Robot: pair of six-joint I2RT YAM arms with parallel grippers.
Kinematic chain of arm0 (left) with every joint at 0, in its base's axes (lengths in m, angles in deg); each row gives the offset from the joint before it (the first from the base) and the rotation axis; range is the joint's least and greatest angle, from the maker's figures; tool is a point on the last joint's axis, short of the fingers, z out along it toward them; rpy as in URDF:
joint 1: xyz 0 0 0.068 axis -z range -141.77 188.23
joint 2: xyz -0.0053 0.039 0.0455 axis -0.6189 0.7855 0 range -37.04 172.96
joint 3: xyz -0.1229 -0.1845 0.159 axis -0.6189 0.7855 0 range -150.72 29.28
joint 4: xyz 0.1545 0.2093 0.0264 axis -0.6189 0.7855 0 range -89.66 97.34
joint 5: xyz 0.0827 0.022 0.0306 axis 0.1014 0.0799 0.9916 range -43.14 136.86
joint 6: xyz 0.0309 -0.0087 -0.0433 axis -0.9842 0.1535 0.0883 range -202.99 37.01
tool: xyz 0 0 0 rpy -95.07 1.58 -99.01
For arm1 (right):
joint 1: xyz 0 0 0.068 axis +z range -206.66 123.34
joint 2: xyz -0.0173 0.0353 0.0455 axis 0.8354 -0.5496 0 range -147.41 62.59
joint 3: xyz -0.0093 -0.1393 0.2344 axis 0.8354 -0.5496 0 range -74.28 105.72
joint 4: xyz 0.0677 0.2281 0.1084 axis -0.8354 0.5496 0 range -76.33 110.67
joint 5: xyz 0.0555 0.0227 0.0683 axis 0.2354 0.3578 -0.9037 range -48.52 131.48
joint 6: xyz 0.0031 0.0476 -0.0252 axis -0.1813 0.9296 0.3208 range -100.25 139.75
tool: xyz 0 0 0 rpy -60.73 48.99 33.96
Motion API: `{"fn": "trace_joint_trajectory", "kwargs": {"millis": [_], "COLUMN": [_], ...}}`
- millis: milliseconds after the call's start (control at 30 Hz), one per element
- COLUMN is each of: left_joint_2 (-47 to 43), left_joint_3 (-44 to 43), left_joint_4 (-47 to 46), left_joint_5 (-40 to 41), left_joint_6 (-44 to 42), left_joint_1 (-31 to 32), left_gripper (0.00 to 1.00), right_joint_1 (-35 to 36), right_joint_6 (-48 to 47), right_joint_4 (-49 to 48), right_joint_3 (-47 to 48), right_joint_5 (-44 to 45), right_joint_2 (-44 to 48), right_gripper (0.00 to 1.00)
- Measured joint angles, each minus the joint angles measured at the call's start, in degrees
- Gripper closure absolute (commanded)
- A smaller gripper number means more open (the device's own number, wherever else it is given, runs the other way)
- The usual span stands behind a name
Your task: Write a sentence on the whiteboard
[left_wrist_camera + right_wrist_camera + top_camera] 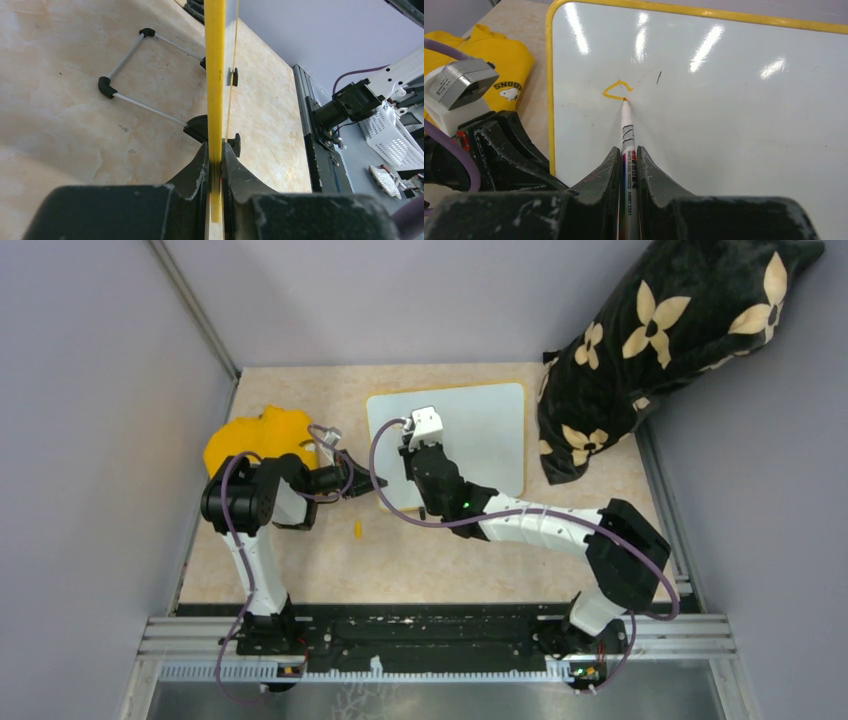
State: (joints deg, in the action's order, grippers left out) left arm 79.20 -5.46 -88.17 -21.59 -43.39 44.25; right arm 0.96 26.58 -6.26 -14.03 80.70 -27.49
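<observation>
Right wrist: whiteboard against marker in right hand

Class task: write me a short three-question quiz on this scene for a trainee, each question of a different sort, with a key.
1. True or false: the left gripper is shut on the whiteboard, on its yellow edge.
2. The marker in the right gripper has its tip: A) on the board, at the orange stroke; B) off the board; C) capped.
3. In the top view, on which side of the board does the yellow cloth lie?
Key: 1 true; 2 A; 3 left.
</observation>
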Motion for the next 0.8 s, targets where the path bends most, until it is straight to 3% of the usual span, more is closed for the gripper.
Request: {"fn": "trace_joint_trajectory", "kwargs": {"millis": [800], "left_joint_2": [0.0], "left_joint_3": [0.0], "left_joint_4": [0.0], "left_joint_5": [-0.2], "left_joint_6": [-0.7], "left_joint_1": [0.0], "left_gripper": [1.0], "right_joint_1": [-0.5], "right_joint_6": [2.3], "right_joint_4": [7.0], "right_joint_3": [-3.3], "right_joint_5": [-2.5], "right_joint_2": [2.9], "right_gripper": [1.0]}}
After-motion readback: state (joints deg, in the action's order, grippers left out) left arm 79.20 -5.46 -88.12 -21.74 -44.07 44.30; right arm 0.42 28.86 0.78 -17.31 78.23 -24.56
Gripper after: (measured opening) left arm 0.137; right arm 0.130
